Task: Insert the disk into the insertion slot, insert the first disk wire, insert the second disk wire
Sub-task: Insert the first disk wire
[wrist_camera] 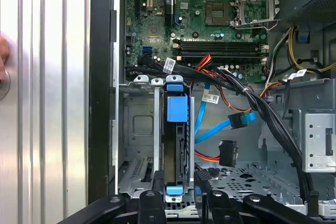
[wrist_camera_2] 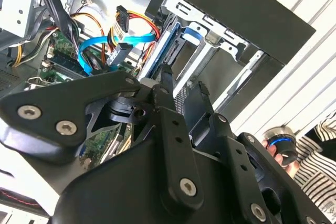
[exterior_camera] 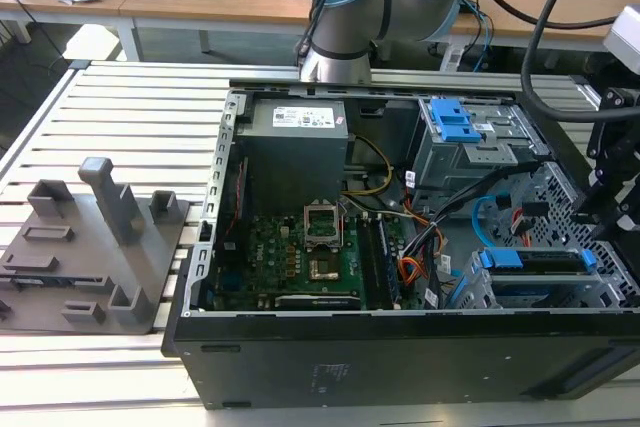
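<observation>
While holding gripper (wrist_camera: 176, 187) open astride seated disk (wrist_camera: 176, 145), lower centre, risks snagging blue cable (wrist_camera: 231, 124) just beside.

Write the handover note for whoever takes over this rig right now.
End effector: open and empty, hanging just above the end of the disk.
Disk: stands on edge in the insertion slot, with its blue caddy down inside the cage.
Done: the disk looks inserted.
Left: both wires. The blue cable and the black plug hang loose beside the cage, not joined to the disk.
</observation>
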